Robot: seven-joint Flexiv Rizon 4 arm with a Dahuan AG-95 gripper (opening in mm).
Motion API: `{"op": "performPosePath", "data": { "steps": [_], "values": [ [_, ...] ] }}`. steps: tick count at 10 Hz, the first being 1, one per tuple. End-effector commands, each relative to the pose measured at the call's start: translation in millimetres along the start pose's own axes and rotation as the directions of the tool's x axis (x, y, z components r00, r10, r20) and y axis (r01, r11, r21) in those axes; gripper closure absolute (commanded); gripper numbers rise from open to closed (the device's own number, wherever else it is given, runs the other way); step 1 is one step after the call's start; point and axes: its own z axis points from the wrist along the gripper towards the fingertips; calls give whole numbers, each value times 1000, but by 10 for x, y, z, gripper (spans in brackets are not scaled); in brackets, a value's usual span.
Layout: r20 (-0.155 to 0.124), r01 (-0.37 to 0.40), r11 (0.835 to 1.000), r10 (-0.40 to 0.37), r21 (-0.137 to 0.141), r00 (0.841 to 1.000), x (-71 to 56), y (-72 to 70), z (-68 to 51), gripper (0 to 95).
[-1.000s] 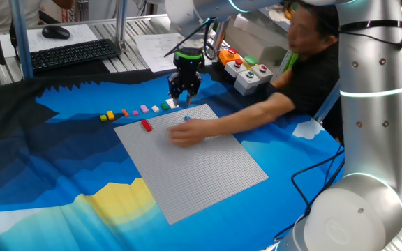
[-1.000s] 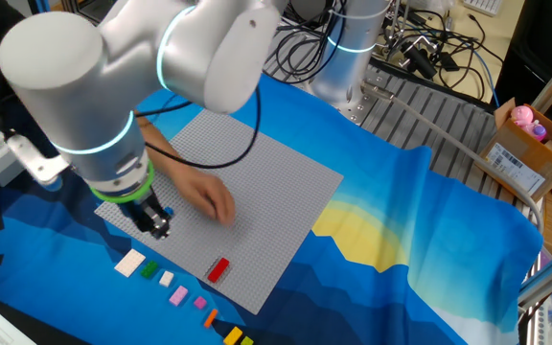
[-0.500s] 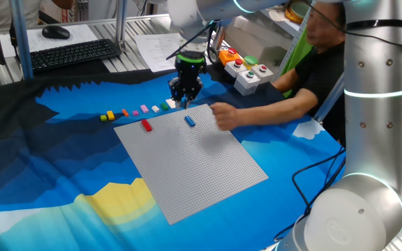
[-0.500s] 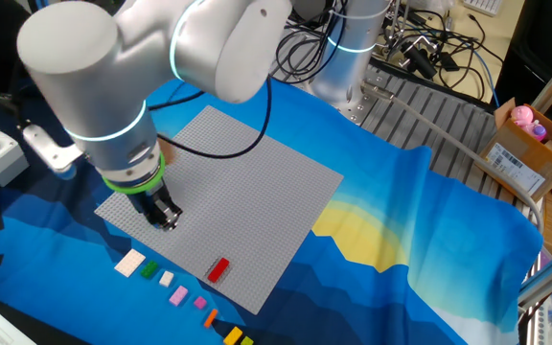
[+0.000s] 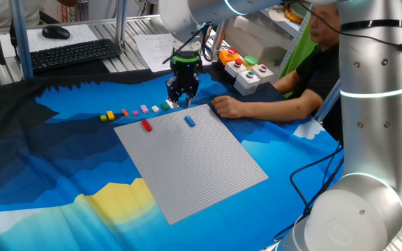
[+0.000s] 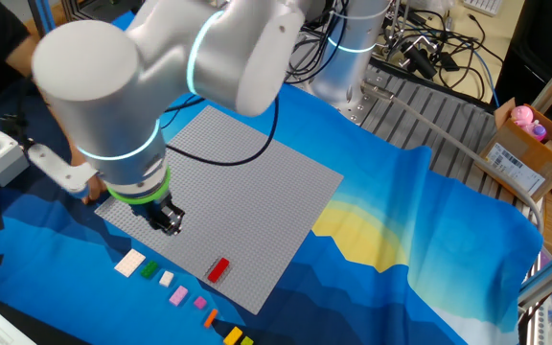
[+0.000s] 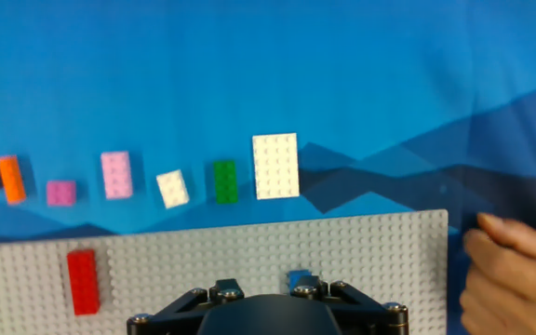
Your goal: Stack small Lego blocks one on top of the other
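Pointing straight down, end effector (image 5: 181, 102) is hovering, opening unclear, over the far edge of the grey studded baseplate (image 5: 201, 164), between the small blue plastic brick (image 5: 190, 121) and the row of loose coloured bricks (image 7: 147, 179), likely choosing a pick.

Orange (image 7: 10, 179), pink (image 7: 116, 174), white (image 7: 172, 188) and green (image 7: 224, 180) bricks lie flat in a row on blue cloth. A red brick (image 7: 83, 280) and a blue brick (image 5: 190, 121) sit apart on the grey baseplate (image 7: 380, 261).

Arm outstretched, tool (image 5: 181, 103) pointing straight down.
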Motion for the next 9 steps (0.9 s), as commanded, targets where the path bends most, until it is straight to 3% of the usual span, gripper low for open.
{"op": "performPosePath", "data": {
  "steps": [1, 5, 9],
  "values": [
    [-10, -32, 998, 32, -55, 999, -24, 9, 1, 570],
    [-23, -143, 988, 142, -67, 990, -14, 49, 5, 570],
    [-30, -217, 972, 216, -89, 976, 94, 503, 15, 570]
  ]
}}
